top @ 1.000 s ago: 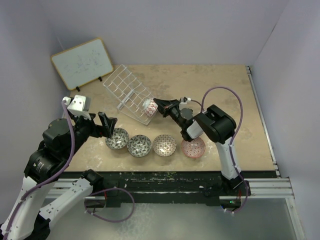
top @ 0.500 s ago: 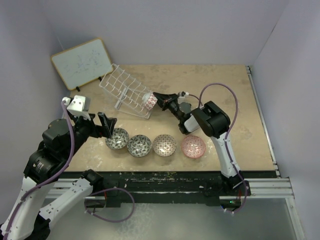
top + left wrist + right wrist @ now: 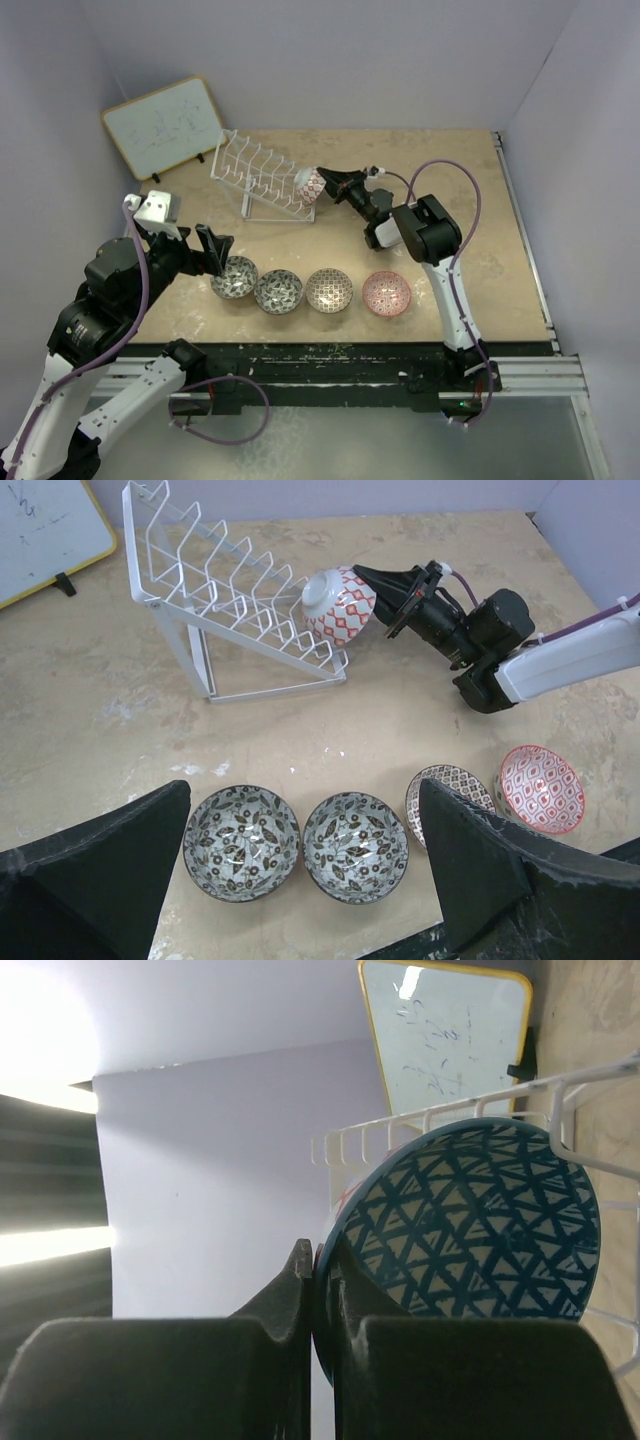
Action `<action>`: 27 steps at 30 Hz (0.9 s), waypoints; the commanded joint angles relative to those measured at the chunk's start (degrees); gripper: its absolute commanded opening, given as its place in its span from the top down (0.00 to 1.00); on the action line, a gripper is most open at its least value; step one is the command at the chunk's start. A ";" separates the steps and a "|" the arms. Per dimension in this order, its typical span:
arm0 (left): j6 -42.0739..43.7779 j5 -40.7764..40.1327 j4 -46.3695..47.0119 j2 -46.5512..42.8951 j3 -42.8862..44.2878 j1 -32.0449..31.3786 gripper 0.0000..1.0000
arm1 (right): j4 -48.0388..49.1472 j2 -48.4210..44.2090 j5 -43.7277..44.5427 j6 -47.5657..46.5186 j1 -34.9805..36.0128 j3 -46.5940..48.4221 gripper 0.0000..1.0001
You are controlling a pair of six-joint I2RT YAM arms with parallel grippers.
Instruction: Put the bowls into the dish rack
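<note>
Bowl [image 3: 308, 184], upper centre of frame: rim pinched edge-on in right pincer [image 3: 326, 179], jaws almost closed on it, at right end of rack [image 3: 262, 176].

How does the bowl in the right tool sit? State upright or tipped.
Tipped on edge: right tool pinches the rim of the red-patterned round ceramic bowl, its base sideways.

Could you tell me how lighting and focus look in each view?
Top external: even, soft light, faint shadow beside the pink-red patterned ceramic bowl. Left wrist: the white wire dish rack is sharp; the fingers of the left gripper are dark and soft-edged. Right wrist: blown-out glare at upper left, yet the blue triangle-patterned ceramic bowl pinched by the right gripper is crisp.
</note>
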 commanded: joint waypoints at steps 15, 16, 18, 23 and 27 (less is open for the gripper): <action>-0.45 -0.16 2.72 0.65 -0.08 0.22 0.01 | 20.77 2.52 -6.28 4.07 -0.79 0.38 0.78; -0.49 -0.16 2.72 0.63 -0.15 0.22 0.01 | 20.77 2.54 -6.36 4.06 -0.79 0.17 0.76; -0.62 -0.16 2.72 0.52 -0.20 0.22 0.01 | 20.77 2.54 -6.69 3.92 -0.87 -0.18 0.72; -0.79 0.02 2.74 0.30 -0.49 0.22 0.01 | 20.79 2.32 -7.00 3.55 -0.96 -1.29 0.62; -0.76 -0.06 2.72 0.09 -0.49 0.22 0.01 | 20.73 1.83 -7.13 3.46 -1.14 -1.43 0.55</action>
